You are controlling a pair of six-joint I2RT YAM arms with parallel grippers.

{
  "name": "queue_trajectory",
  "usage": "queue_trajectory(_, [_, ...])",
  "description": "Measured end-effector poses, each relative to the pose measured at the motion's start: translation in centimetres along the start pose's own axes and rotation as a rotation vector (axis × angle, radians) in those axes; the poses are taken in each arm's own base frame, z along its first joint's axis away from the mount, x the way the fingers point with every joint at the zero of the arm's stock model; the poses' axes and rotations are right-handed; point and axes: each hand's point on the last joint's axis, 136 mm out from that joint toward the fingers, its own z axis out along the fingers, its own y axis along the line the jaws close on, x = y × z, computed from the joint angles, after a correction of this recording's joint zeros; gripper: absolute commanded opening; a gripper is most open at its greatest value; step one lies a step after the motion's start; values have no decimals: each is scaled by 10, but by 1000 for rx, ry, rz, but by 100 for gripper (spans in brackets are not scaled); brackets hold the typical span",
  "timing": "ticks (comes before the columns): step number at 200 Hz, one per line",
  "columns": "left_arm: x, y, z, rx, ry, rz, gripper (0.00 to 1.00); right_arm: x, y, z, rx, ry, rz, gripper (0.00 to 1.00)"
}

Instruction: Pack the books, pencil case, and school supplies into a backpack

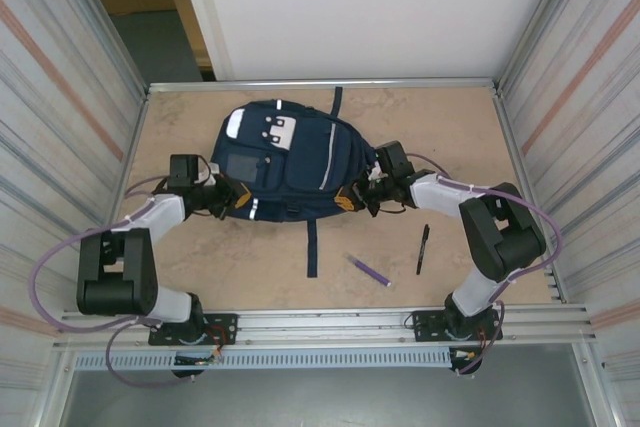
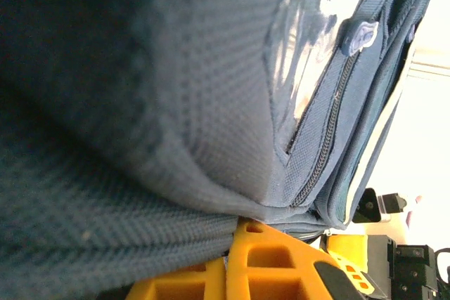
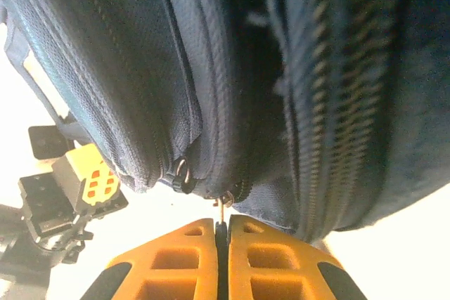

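Backpack (image 1: 285, 162) lies flat mid-table, one strap trailing toward you. Your right gripper (image 3: 221, 224) is clenched on a zipper pull (image 3: 221, 205) at the bag's near right corner. The left gripper (image 2: 235, 237) is clamped on fabric at the near left corner. You appear to be working the zipper, with the purple pen (image 1: 370, 269) and black pen (image 1: 423, 247) unpacked on the table (image 1: 200, 267). Next, draw the pull along its track while the left anchors. You have bare table in front; the side walls (image 1: 80, 97) crowd both elbows.

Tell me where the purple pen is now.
In the top view, the purple pen lies on the table right of centre, between the dark strap and the black pen.
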Motion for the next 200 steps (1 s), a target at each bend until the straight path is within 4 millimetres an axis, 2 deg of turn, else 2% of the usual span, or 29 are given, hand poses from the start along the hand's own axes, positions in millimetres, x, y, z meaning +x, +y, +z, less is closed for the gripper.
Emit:
queue_trajectory(61, [-17, -1, 7, 32, 27, -40, 0, -21, -1, -24, -37, -41, 23, 0])
queue_trajectory(117, [-41, -10, 5, 53, 1, -44, 0, -53, -4, -52, -79, -114, 75, 0])
queue_trajectory(170, [-67, -22, 12, 77, 9, -43, 0, -56, 5, -58, -108, -108, 70, 0])
queue_trajectory(175, [-70, -25, 12, 79, 7, -38, 4, -56, 6, -58, -112, -108, 70, 0])
queue_trajectory(189, [-79, -31, 13, 84, -1, -14, 26, -57, 9, -58, -122, -109, 64, 0])
queue_trajectory(200, [-99, -31, 10, 71, -63, 10, 37, -57, 9, -57, -118, -117, 67, 0])
